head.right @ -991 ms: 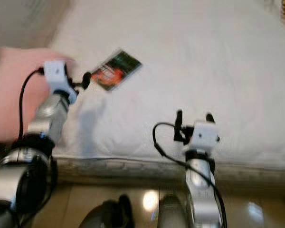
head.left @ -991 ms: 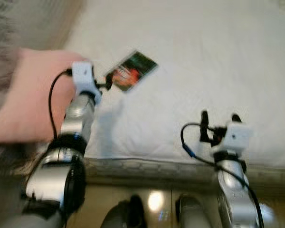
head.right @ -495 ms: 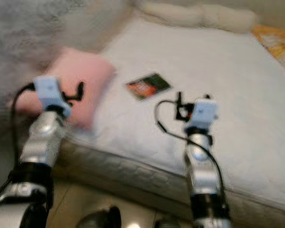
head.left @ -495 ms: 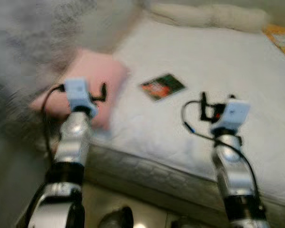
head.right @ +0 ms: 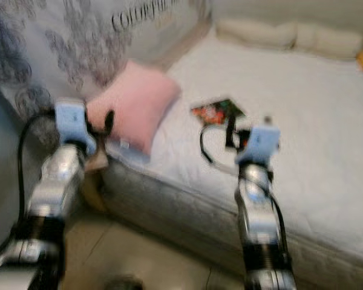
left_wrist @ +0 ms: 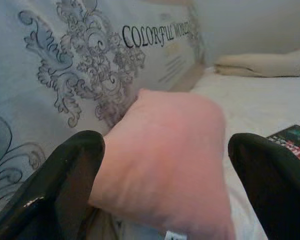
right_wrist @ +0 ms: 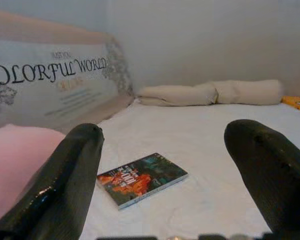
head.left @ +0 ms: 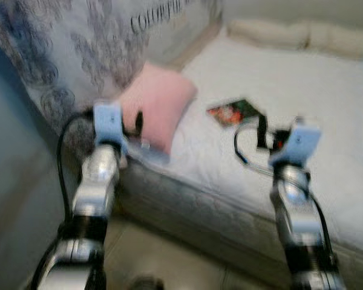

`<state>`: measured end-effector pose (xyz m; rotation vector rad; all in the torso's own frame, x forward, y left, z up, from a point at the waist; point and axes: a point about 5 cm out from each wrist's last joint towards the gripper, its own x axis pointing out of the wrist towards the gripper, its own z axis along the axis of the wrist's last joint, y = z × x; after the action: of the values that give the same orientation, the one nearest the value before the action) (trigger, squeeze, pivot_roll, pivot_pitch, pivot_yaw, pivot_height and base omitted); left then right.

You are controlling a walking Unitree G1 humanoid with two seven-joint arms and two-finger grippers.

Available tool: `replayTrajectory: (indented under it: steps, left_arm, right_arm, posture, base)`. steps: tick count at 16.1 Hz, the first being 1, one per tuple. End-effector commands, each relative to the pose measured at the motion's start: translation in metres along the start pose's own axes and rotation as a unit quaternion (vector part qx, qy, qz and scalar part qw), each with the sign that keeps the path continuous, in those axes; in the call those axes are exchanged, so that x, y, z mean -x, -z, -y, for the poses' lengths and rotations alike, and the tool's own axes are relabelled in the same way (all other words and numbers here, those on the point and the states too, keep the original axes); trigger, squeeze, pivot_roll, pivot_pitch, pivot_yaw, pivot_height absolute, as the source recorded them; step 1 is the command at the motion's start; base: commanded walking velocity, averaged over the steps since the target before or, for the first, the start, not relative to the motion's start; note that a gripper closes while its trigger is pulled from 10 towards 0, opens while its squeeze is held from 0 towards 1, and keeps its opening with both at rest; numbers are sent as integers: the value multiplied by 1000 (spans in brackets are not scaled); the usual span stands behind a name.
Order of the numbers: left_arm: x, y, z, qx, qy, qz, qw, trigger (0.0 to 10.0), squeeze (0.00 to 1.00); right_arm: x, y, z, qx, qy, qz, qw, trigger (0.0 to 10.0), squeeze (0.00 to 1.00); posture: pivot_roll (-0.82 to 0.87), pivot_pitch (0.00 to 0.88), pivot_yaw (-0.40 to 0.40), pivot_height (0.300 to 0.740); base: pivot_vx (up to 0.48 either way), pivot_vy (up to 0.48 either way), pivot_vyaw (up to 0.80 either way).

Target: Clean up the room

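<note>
A: Head views, blurred. Bed (head.left: 302,103), white mattress, edge running across in front of both arms. Pink pillow (head.left: 159,109) lying at the near corner, overhanging the edge a little. Book (head.left: 235,112) flat on the mattress, just to the right of the pillow, apart from it.

B: Grippers?

A: Left gripper (head.left: 138,122) raised beside the pillow's near end, not touching. Right gripper (head.left: 280,130) raised over the mattress, short of the book. Nothing held in either.

B: Left wrist view?

A: Fingers (left_wrist: 65,175) spread wide, pillow (left_wrist: 165,155) seen between them and close ahead. Patterned grey bedding or headboard cover (left_wrist: 65,65) with printed lettering behind. Corner of the book (left_wrist: 295,142) to one side.

B: Right wrist view?

A: Fingers (right_wrist: 65,185) likewise well apart, empty. Book (right_wrist: 141,178) lying between them, farther off, cover up. Long cream bolster (right_wrist: 210,92) along the far end of the bed, against a plain wall (right_wrist: 200,40). Something orange (right_wrist: 297,102) at the far edge, too small to identify.

B: Progress?

A: Early, by appearance. Pillow and book both loose on the bed, neither grasped nor put away. Likely remaining: pick up each, place properly.

B: Room?

A: Pale tiled floor (head.right: 145,260) below the bed edge. Bed surface quilted, soft.
</note>
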<state>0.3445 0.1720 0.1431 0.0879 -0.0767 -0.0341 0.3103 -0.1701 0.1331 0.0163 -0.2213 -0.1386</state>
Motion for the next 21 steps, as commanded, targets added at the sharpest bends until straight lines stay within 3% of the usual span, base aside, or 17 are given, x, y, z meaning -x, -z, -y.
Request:
replayTrajectory:
  steps: [1, 10, 12, 13, 21]
  left_arm:
    - [-1, -3, 1, -3, 1, 3, 1000, 10000, 0]
    - [-1, -3, 1, -3, 1, 3, 1000, 10000, 0]
    - [3, 1, 24, -30, 73, -14, 997, 10000, 0]
    - [3, 1, 26, -34, 82, -15, 996, 10000, 0]
    - [2, -1, 27, -24, 82, -16, 996, 10000, 0]
  right_arm:
    - [-1, -1, 1, -1, 1, 4, 1000, 10000, 0]
    - [-1, -1, 1, -1, 1, 4, 1000, 10000, 0]
    - [18, 28, -9, -47, 2, -74, 996, 10000, 0]
    - [20, 31, -10, -51, 2, -83, 995, 10000, 0]
    - [16, 30, -6, -43, 9, -83, 996, 10000, 0]
  posture:
    - [-56, 0, 27, 740]
    - [-56, 0, 27, 740]
    - [-67, 0, 46, 740]
    - [-67, 0, 46, 740]
    - [-69, 0, 47, 740]
  base:
    - [0, 0, 0]
    - [0, 0, 0]
    - [444, 0, 0]
    - [446, 0, 0]
    - [465, 0, 0]
